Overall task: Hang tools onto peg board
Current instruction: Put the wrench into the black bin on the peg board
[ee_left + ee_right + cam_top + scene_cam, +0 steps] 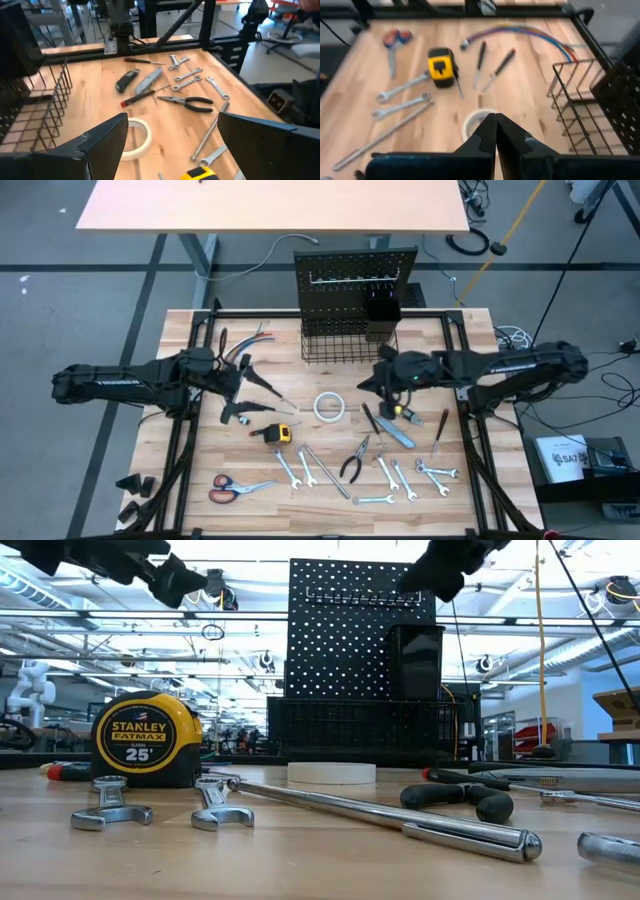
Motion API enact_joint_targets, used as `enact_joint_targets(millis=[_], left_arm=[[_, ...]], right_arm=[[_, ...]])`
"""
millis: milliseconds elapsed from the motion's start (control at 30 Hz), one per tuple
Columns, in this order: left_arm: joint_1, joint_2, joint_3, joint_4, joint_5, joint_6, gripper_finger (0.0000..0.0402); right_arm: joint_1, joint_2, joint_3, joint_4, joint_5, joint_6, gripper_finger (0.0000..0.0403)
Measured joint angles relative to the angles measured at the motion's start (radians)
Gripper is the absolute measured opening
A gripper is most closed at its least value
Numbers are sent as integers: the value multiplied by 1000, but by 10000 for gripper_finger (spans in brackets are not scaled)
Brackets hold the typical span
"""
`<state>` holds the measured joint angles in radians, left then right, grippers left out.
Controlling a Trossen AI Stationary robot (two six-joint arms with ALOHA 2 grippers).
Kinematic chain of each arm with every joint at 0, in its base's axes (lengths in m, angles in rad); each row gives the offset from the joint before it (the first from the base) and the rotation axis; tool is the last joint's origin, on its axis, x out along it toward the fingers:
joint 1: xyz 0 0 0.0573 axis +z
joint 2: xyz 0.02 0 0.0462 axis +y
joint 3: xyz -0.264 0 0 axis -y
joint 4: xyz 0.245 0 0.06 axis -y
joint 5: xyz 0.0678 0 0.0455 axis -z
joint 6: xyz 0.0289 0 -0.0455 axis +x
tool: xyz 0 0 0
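Observation:
The peg board (355,278) stands upright at the table's far edge with a wire basket (345,340) and a black cup (383,315) on its front. The tools lie flat on the tabletop: a yellow tape measure (279,434), orange-handled scissors (232,488), black-handled pliers (356,460), silver wrenches (300,468), screwdrivers (440,430) and a blue knife (397,432). My left gripper (172,145) hovers open over the table's left half, above the tools. My right gripper (495,131) hangs shut and empty in front of the basket, above a roll of white tape (329,406).
A bundle of coloured wires (250,340) lies at the far left, beside the basket. A long silver rod (380,815) lies among the wrenches near the front edge. A black frame (180,440) runs along the table's sides. Bare wood shows between the tape roll and the basket.

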<state>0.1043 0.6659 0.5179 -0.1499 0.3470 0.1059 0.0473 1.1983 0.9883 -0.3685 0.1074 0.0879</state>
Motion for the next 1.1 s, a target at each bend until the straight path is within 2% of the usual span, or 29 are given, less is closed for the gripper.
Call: enact_joint_targets(millis=[200, 400, 633, 733, 933, 1100], left_arm=[[0, 0, -1, 46, 13, -40, 315], [-3, 2, -1, 56, 10, -75, 315], [-10, 53, -2, 71, -17, -73, 315], [-29, 94, -2, 72, -74, -73, 306], [-121, 174, 14, 95, -190, -39, 242], [-204, 184, 36, 96, -303, 5, 153]], right_arm=[[25, 75, 63, -29, -2, 55, 0], [41, 82, 64, -58, -4, 87, 0], [94, 82, 60, -231, -4, 281, 0], [121, 82, 46, -249, 1, 386, 0], [197, 84, 43, -276, -7, 499, 14], [235, 84, 43, -384, -9, 607, 43]])
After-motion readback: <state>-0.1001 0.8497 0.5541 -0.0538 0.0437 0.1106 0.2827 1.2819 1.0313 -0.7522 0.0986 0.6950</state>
